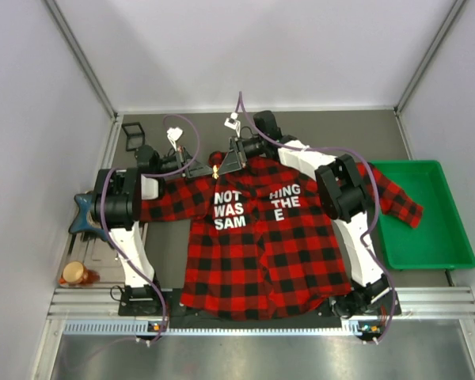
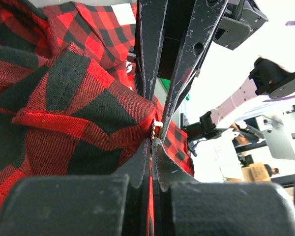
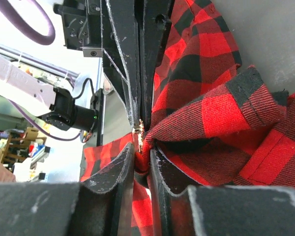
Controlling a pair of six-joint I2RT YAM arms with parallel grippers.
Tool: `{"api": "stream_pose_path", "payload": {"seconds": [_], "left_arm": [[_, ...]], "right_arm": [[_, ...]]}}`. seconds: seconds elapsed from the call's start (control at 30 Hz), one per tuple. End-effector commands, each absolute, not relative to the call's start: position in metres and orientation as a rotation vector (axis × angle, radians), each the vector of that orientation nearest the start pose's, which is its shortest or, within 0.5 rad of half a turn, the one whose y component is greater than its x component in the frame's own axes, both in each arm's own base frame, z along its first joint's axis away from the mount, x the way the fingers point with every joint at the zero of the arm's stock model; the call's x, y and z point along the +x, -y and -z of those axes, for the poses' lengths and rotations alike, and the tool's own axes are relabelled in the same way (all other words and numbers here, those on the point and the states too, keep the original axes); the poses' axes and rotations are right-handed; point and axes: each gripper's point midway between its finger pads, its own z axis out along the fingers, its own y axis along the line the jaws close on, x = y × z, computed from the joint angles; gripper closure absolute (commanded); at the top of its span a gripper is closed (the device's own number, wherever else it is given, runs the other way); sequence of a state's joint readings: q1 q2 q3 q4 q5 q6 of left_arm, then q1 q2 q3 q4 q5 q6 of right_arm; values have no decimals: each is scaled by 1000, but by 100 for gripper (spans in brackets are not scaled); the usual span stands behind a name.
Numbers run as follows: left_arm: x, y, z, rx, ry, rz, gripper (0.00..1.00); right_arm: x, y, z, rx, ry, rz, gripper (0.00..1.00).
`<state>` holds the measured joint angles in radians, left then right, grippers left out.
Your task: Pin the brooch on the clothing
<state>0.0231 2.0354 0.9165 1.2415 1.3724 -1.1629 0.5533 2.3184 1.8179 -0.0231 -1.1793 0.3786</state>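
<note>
at the 12 o'clock collar of the red-and-black plaid shirt, left gripper clamps the tiny pale brooch, right gripper narrowly pinches a fold; hold cloth taut, drive the pin straight.

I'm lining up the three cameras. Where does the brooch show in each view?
Left wrist: brooch, a pale speck at centre, against the plaid edge.
Right wrist: pale speck, just left of centre.
Top external: a tiny pale speck between the gripper tips.
Shared landmark: the plaid shirt, bunched around it.
</note>
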Motion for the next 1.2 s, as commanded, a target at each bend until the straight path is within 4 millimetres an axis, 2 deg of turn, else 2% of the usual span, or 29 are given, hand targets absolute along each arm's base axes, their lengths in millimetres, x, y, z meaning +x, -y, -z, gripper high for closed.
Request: {"api": "stream_pose_path", "payload": {"seconds": [0.0,0.33,0.5,0.57,0.6,0.67,0.73,1.03,1.17], "left_arm": [[383,176,-183,487,-1735,1635,100],[384,175,-176,527,-1770,1555,100],[381,175,-176,518,-1777,1552,100],[379,175,-175,514,-1782,1555,100],[379,175,-174,513,-1784,1555,100],[378,175,-173,504,-1791,1560,100],[379,174,-172,492,-1795,1559,100],[380,176,-173,484,-1785,1576,100],[379,176,-172,472,-1786,1583,100]], "right_arm": [[354,-441,-158,-1076,-1910,-1736,86],[360,-443,-157,-1045,-1947,-1687,89],[373,-438,-155,-992,-1964,-1658,91],[380,-434,-158,-947,-1971,-1670,91],[385,-435,-167,-952,-1910,-1666,91],[386,-431,-168,-906,-1919,-1703,91],[387,-430,-179,-906,-1859,-1733,91],[390,-425,-176,-846,-1871,-1766,92],[392,-423,-182,-855,-1821,-1765,90]]}}
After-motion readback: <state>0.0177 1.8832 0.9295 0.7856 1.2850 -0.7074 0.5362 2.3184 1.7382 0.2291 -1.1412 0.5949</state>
